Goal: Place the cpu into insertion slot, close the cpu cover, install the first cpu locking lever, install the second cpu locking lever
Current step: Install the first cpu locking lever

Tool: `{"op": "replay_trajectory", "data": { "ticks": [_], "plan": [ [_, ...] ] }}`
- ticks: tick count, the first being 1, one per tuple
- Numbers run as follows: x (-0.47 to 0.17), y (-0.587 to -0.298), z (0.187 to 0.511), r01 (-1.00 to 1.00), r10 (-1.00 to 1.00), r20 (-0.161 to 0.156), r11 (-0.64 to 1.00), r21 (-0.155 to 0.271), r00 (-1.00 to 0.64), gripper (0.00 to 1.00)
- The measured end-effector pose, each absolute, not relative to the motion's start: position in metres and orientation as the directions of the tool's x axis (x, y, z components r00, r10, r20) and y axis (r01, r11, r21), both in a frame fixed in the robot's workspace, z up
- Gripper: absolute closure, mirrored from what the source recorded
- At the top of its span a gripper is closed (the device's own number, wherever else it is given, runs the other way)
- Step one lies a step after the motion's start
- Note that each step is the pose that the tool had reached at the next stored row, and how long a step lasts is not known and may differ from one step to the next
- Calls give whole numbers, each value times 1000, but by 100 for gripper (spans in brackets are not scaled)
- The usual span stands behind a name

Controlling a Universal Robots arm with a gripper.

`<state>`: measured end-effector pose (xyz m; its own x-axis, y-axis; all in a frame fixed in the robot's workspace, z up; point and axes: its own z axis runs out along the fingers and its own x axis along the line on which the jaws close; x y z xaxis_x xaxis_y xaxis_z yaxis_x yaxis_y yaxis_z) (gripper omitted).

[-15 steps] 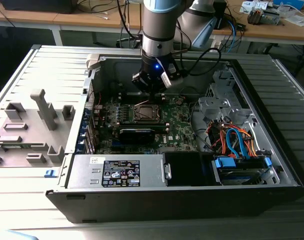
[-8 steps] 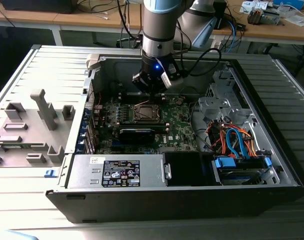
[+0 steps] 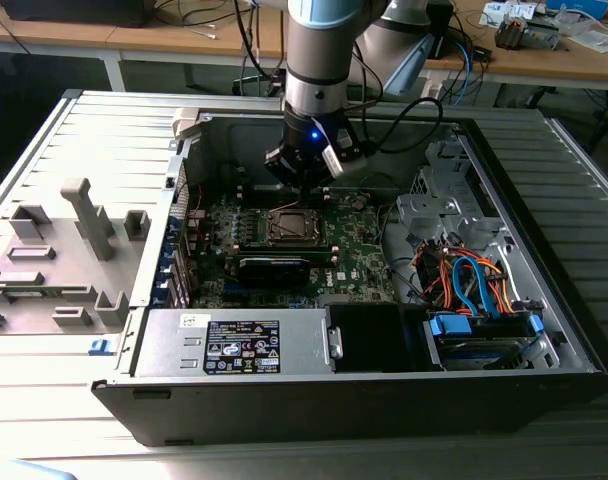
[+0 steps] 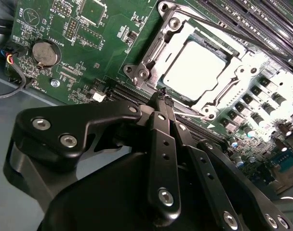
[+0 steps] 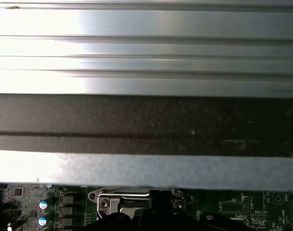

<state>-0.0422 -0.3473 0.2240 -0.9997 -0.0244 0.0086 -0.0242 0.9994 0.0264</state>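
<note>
The cpu [image 4: 197, 65] lies in the slot [image 4: 151, 57] under the closed cover [image 4: 233, 79]. The end effector [image 4: 163, 101], fingers together and holding nothing, sits at the slot's edge

arm: vertical, wrist pointing down | gripper [image 4: 165, 102]: jaws pressed together, nothing between them

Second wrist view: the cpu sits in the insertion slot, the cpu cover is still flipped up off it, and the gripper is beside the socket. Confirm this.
Not quite. In the second wrist view the cpu cover lies closed, flat around the cpu in the insertion slot. The gripper is beside the socket, as stated.
</note>
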Motion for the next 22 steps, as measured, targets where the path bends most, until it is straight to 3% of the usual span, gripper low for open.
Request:
{"op": "replay_trajectory", "data": {
  "ticks": [22],
  "plan": [
    [-48, -338, 215, -127, -127, 9, 992, 25, -992, 89]
  ]
}}
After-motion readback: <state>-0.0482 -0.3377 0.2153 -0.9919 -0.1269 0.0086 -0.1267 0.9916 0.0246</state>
